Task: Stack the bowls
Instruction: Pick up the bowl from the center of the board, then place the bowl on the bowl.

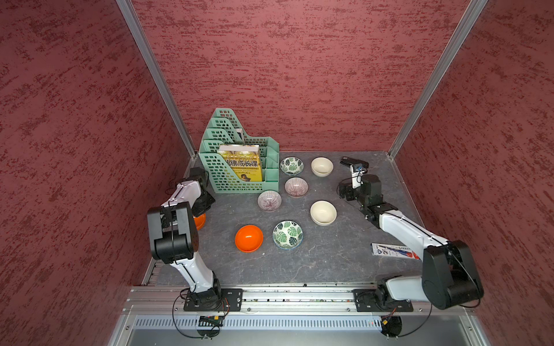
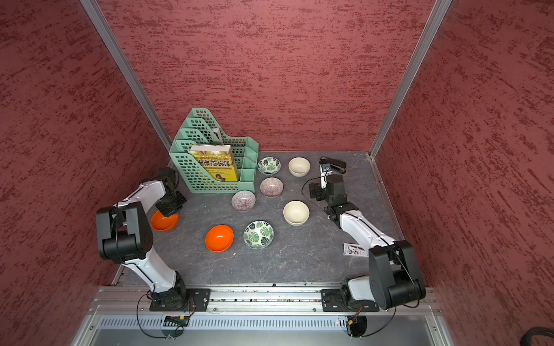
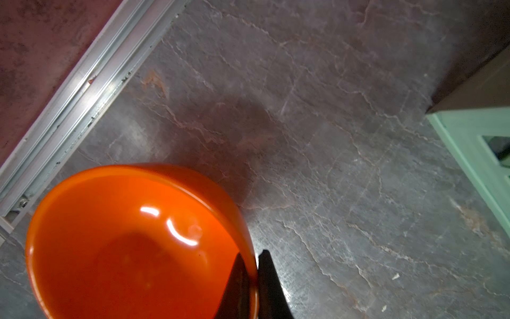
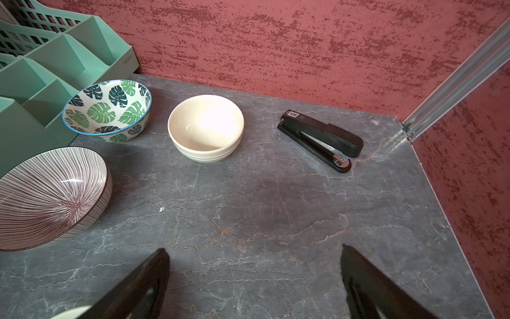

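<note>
Rim of orange bowl (image 3: pixel 124 243) pinched narrow in left hand (image 3: pixel 252 256), one finger inside and one outside, close to rail (image 3: pixel 71 91) at left wall; impossible to tell whether that bowl clear of grey surface (image 1: pixel 329 263). Seven other bowls standing singly, none stacked. Second orange bowl (image 1: pixel 248 238) at front centre, near leaf bowl (image 1: pixel 287 234) just beside it on right, the two apart. Near cream bowl (image 1: pixel 323 212) farther back and right. Near lined bowl (image 1: pixel 269 200) just off front corner of green rack (image 1: pixel 221 179), far lined bowl (image 1: pixel 296 187) beside it, nearer back wall. Far leaf bowl (image 1: pixel 291 165) just beside rack's right end, contact unclear; far cream bowl (image 1: pixel 322 166) next to it, apart. Book (image 1: pixel 241 163) upright in rack's front slot, yellow cover facing out. Right hand (image 4: pixel 254 251) spread wide and empty over bare surface at right rear, black stapler (image 4: pixel 320 139) beyond it near back corner. Printed card (image 1: pixel 389 250) flat at right front, one end hidden by right arm (image 1: pixel 404 230).
</note>
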